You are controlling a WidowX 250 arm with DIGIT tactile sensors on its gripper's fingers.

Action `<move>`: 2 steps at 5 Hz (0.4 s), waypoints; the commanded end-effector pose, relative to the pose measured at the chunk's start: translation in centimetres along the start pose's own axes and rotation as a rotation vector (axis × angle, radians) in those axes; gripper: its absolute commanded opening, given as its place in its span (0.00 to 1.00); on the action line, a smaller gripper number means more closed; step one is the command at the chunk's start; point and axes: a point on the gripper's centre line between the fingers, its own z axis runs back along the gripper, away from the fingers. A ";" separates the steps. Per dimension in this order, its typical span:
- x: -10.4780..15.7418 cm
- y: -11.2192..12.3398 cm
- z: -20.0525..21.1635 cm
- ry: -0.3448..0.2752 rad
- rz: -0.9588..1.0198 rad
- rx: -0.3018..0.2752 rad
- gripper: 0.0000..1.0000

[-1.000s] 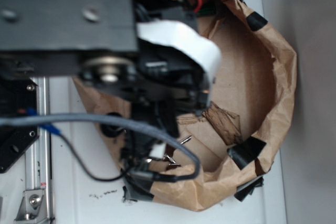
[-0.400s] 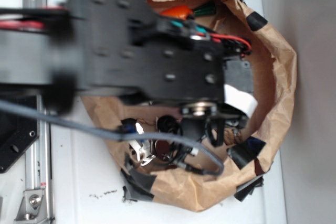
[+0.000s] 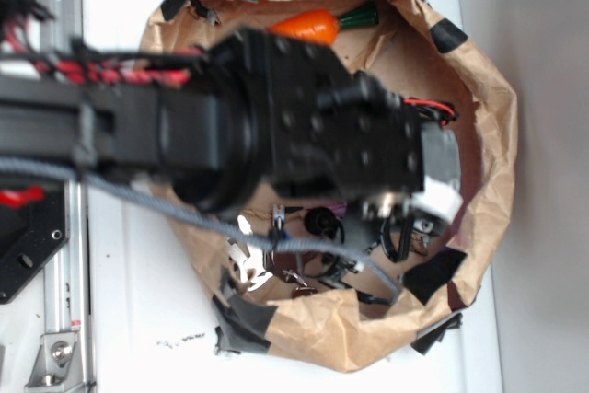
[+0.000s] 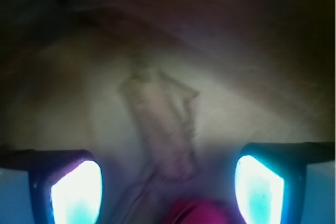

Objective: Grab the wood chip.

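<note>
Reaching in from the left, the black arm (image 3: 230, 140) lies across the white desk (image 3: 138, 319) and over a ring of crumpled brown paper (image 3: 488, 117) patched with black tape, its bulk hiding most of the floor inside. Along the left edge a metal rail (image 3: 60, 319) runs down the desk, and a grey cable (image 3: 138, 204) trails from there under the arm toward the ring. Just inside the ring's lower left, a few shiny metal clips (image 3: 244, 260) lie in a loose clutter with dark bits I cannot make out. Above the arm, near the ring's top wall, an orange toy carrot (image 3: 313, 25) with a green top lies on the paper floor. Further right, the arm's end hangs over the lower right part of the ring, beside a strip of black tape (image 3: 433, 273) on the wall. In the wrist view the gripper (image 4: 168, 182) has its two fingers spread wide, the pads (image 4: 76, 190) glowing pale blue at the bottom corners, with nothing between them. The wood chip (image 4: 160, 129) lies flat on the paper floor ahead of the gap, a blurred, streaky brown piece, apart from both pads. A red-pink thing (image 4: 197, 211) pokes up at the bottom edge, too blurred to tell what it is.
</note>
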 end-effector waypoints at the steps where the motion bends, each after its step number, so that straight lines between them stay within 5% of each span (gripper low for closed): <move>1: 1.9 -1.3 -3.1 0.001 -0.010 0.026 0.00; 2: 1.5 -0.4 -3.2 0.016 0.024 0.024 0.00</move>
